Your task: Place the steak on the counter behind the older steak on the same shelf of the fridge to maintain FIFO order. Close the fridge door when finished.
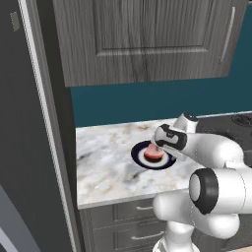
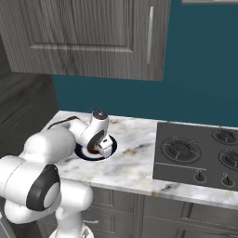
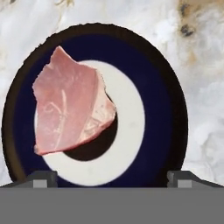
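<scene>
- One steak (image 3: 72,105) lies on a dark blue plate (image 3: 162,100) on the marble surface (image 1: 106,157).
- Pincer (image 3: 111,177) hovers just above it, jaws spread wide and empty; steak sits toward one fingertip (image 3: 41,178).

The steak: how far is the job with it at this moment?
Nothing looks done yet. The steak lies on a dark blue and white plate on the counter, not gripped. In hand: the gripper hovers over the plate, open, its fingertips wide apart. Left: grasp the steak, set it behind the older steak in the fridge, and close the door.
</scene>
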{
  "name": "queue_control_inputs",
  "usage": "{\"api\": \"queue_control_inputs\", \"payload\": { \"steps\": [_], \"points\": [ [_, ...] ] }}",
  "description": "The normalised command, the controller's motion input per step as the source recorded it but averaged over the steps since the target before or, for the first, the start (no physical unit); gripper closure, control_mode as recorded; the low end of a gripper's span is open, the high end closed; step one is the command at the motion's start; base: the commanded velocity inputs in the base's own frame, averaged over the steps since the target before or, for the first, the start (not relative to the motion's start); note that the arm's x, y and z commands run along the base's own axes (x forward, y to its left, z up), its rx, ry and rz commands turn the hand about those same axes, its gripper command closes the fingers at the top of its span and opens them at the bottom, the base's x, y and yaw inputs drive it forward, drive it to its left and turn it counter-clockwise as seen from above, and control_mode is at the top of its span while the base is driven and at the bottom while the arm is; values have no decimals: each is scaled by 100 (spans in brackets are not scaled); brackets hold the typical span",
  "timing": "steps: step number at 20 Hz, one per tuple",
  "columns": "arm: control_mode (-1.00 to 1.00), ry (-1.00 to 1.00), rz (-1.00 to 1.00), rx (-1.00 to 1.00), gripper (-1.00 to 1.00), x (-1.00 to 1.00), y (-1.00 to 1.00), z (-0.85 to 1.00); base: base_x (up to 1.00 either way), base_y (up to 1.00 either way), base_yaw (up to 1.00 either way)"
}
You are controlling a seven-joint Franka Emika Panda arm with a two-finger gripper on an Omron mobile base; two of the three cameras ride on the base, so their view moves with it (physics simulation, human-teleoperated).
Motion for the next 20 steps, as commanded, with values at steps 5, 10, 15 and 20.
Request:
{"api": "queue_control_inputs", "payload": {
  "steps": [5, 10, 15, 20],
  "points": [
    [-100, 0, 0, 0, -100, 28, 0, -22, 0, 0, 0],
    [-100, 0, 0, 0, -100, 23, 0, -28, 0, 0, 0],
    [-100, 0, 0, 0, -100, 24, 0, -23, 0, 0, 0],
    [-100, 0, -1, 0, -100, 31, 14, -15, 0, 0, 0]
  ]
}}
